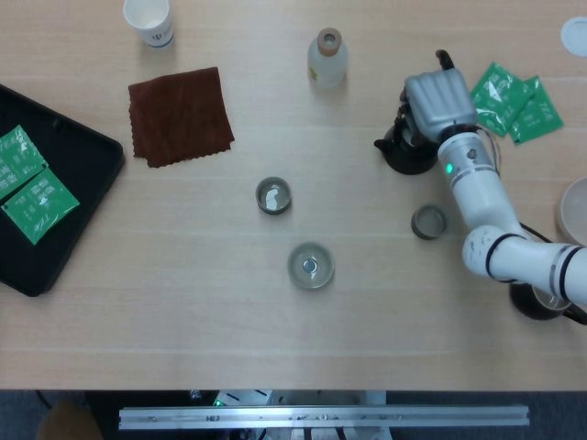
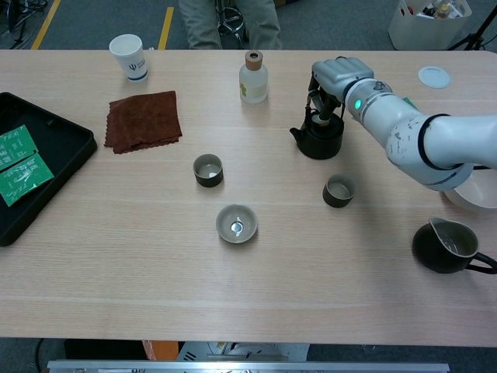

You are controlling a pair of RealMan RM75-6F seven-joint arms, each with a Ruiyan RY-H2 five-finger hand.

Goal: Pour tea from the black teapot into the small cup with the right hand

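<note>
The black teapot (image 1: 406,154) (image 2: 318,141) stands on the table at the back right, spout to the left. My right hand (image 1: 440,95) (image 2: 339,75) is right above it, fingers curled down around its arched handle, gripping it. The pot's base looks to be on the table. A small dark cup (image 1: 428,221) (image 2: 338,190) stands in front of the teapot, apart from it. A second small cup (image 1: 273,195) (image 2: 207,169) sits near the table's middle. My left hand shows in neither view.
A clear bottle (image 1: 326,59) stands left of the teapot. Green packets (image 1: 515,99) lie beside my right hand. An open bowl (image 1: 310,265), brown cloth (image 1: 180,114), paper cup (image 1: 149,21), black tray (image 1: 87,188) and black pitcher (image 2: 446,246) are also on the table.
</note>
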